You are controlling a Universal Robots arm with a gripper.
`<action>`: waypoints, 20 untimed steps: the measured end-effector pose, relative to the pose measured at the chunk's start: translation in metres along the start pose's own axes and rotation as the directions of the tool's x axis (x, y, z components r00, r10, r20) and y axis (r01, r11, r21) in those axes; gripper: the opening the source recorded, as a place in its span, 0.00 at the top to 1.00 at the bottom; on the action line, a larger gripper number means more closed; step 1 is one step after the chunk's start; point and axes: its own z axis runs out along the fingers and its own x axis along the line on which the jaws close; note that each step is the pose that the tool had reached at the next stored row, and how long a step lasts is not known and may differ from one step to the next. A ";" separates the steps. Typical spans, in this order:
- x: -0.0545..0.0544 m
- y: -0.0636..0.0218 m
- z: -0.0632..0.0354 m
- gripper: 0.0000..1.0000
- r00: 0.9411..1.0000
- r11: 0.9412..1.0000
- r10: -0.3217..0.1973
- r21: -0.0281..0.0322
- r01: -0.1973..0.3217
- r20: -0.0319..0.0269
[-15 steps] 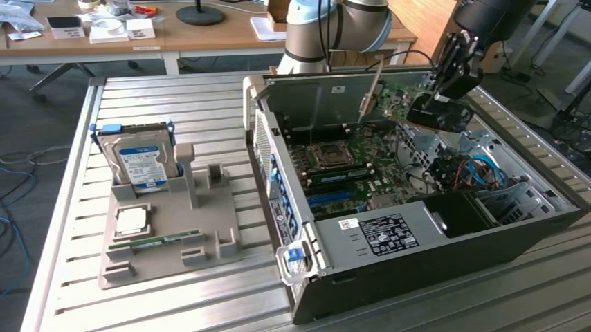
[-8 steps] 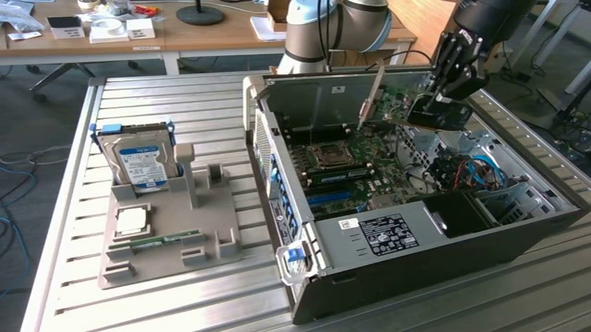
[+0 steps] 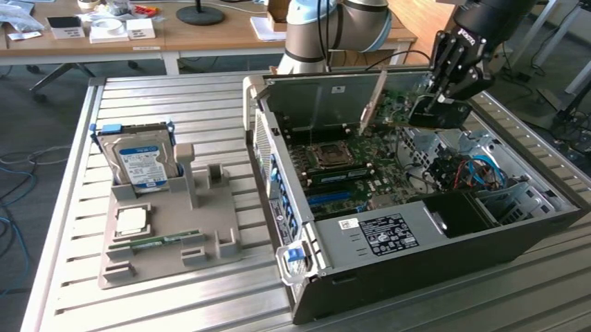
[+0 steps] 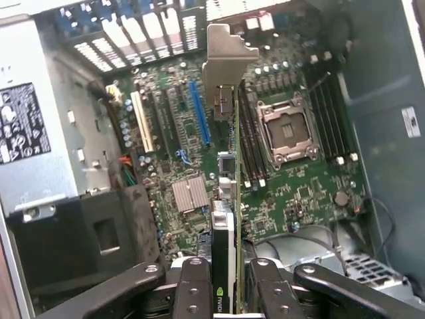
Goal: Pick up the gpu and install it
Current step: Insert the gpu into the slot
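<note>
- Exterior view, upper right of the frame: the gripper (image 3: 434, 104) hangs over the open case (image 3: 277, 173), which lies on its side on the slatted table (image 3: 185, 304).
- Its fingers are pressed in on the gpu (image 3: 392, 107), pinching the card's end across its two faces. In the wrist view a dark finger (image 4: 192, 292) sits tight against each face of the gpu (image 4: 226, 232).
- The gpu is in the air above the motherboard (image 3: 360, 173), clear of it and not seated in any slot. Its pale bracket (image 3: 372, 100) leans near the case's far wall.
- In the wrist view the card is seen edge-on. Its line runs over the board (image 4: 299, 193) between the blue slot (image 4: 199, 113) and the dark memory slots beside the CPU socket (image 4: 287, 129). The bracket (image 4: 226, 66) reaches toward the vented rear wall.
- Edges around the card: the case walls rise on all sides. The silver-grey power supply (image 3: 388, 232) sits at the near side, and a drive cage with blue cables (image 3: 475, 169) lies just below the gripper.
- Open room: the middle of the board, around the socket (image 3: 331, 155), is uncovered.
- At the exterior view's left, well apart from the case, a grey holder (image 3: 166, 228) carries a hard drive (image 3: 138, 159).
</note>
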 end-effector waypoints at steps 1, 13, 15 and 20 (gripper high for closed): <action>0.000 0.0000 0.0000 0.73 1.000 1.000 -0.014 0.000 0.014 -0.001; 0.000 0.0000 0.0002 0.73 0.982 0.982 -0.189 -0.003 0.189 -0.014; 0.000 0.0000 0.0002 0.73 0.976 0.976 -0.216 -0.003 0.216 -0.016; 0.000 0.0000 0.0002 0.73 0.974 0.974 -0.227 -0.003 0.227 -0.017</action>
